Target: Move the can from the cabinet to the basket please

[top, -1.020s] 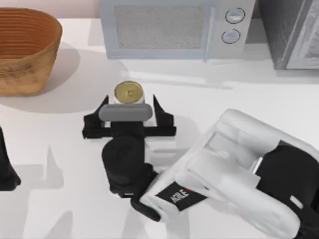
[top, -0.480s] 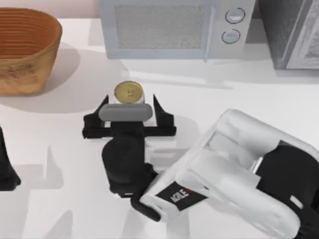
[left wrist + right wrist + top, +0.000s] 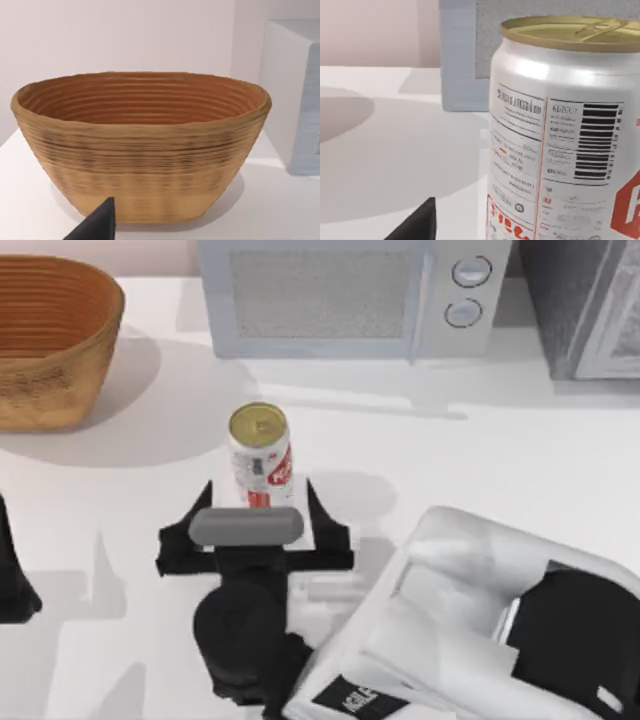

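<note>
The white can point(image 3: 261, 454) with red label patches and a gold top stands upright on the table, left of centre, apart from the cabinet point(image 3: 590, 310) at the back right. My right gripper point(image 3: 259, 492) is open just in front of the can, its black fingers spread wider than the can and not touching it. The can point(image 3: 565, 135) looms close in the right wrist view. The brown wicker basket point(image 3: 50, 340) sits at the back left, and the left wrist view looks straight at the basket point(image 3: 140, 150). My left gripper point(image 3: 10, 580) is parked at the left edge.
A light grey two-knob microwave point(image 3: 350, 295) stands along the back, behind the can. Bare white table lies between the can and the basket. My right arm's white body point(image 3: 470, 630) covers the front right.
My right gripper, still open, has drawn back from the can toward the table's front. The can has stayed where it stood, and more of its side now shows.
</note>
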`<state>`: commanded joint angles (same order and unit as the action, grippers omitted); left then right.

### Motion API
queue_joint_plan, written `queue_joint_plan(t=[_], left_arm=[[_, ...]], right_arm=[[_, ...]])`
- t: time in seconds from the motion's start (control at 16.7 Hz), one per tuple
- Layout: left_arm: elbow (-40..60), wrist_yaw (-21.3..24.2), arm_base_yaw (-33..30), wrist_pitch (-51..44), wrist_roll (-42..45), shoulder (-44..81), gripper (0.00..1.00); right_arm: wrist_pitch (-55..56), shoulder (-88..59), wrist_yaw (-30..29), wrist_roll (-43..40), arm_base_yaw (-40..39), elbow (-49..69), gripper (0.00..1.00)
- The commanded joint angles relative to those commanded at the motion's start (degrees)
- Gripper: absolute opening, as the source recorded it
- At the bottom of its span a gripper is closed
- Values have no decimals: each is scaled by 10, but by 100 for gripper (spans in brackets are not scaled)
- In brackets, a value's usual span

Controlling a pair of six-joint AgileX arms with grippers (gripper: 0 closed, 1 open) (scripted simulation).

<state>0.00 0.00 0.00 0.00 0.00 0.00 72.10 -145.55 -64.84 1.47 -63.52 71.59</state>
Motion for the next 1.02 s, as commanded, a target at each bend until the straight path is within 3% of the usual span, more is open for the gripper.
queue_joint_plan(t=[0.24, 0.54, 1.02], left_arm=[[0, 0, 0, 0, 0, 0, 100], [0, 0, 0, 0, 0, 0, 100], [0, 0, 0, 0, 0, 0, 100]], right_arm=[[24, 17, -35, 4, -35, -41, 100], [29, 17, -32, 2, -29, -49, 100], [109, 54, -5, 2, -5, -164, 100]])
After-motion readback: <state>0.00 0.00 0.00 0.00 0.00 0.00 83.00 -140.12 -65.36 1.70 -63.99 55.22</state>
